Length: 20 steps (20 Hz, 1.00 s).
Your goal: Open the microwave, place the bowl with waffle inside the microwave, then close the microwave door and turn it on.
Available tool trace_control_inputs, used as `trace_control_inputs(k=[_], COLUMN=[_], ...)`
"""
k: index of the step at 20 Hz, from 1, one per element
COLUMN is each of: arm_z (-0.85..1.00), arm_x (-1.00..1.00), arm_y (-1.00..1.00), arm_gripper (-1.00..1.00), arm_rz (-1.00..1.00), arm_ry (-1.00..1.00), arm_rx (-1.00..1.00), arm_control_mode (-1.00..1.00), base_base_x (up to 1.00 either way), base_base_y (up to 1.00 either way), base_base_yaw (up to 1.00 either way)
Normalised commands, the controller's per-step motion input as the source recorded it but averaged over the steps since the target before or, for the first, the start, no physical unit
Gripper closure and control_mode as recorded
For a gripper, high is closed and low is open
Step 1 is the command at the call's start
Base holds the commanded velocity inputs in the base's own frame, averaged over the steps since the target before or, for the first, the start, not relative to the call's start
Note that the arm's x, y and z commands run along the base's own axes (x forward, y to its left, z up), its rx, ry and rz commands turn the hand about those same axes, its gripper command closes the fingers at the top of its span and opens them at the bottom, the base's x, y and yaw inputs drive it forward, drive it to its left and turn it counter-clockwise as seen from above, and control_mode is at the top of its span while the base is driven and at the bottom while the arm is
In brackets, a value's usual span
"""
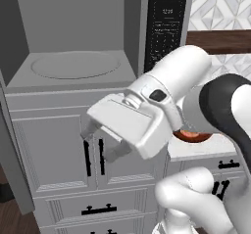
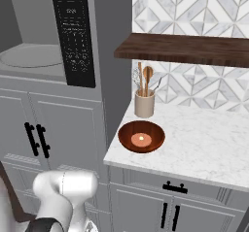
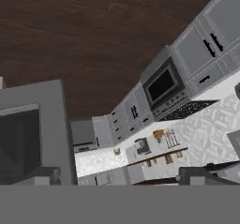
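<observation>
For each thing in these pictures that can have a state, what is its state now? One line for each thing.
microwave: open, cavity empty, turntable bare.
microwave door: swung wide to the left.
bowl with waffle: on the marble counter, upright, waffle inside.
gripper: open, holds nothing, in front of the cabinet below the microwave.
utensil holder: upright behind the bowl, utensils in it.

White rounded arm [image 1: 196,81], black joints, grey fingers [image 1: 88,130].
</observation>
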Motion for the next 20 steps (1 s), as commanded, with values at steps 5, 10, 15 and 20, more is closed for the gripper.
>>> trace_control_inputs(k=[5,10,15,20], arm_z=[0.0,0.0,-0.13,-0.24], arm_x=[0.37,0.57,0.3,0.03], arm_y=[-1.0,-1.0,-0.92,-0.73], arm_gripper=[-1.0,-1.0,-1.0,-1.0], arm_rz=[-0.21,-0.46,-0.51,-0.48], arm_ry=[0.25,0.45,0.29,0.06], arm_rx=[0.02,-0.15,-0.29,-0.31], arm_control_mode=[-1.0,-1.0,-1.0,-1.0], base_base_x=[0.0,0.0,0.0,0.0], base_base_y=[0.0,0.0,0.0,0.0], base_base_yaw=[0.0,0.0,0.0,0.0])
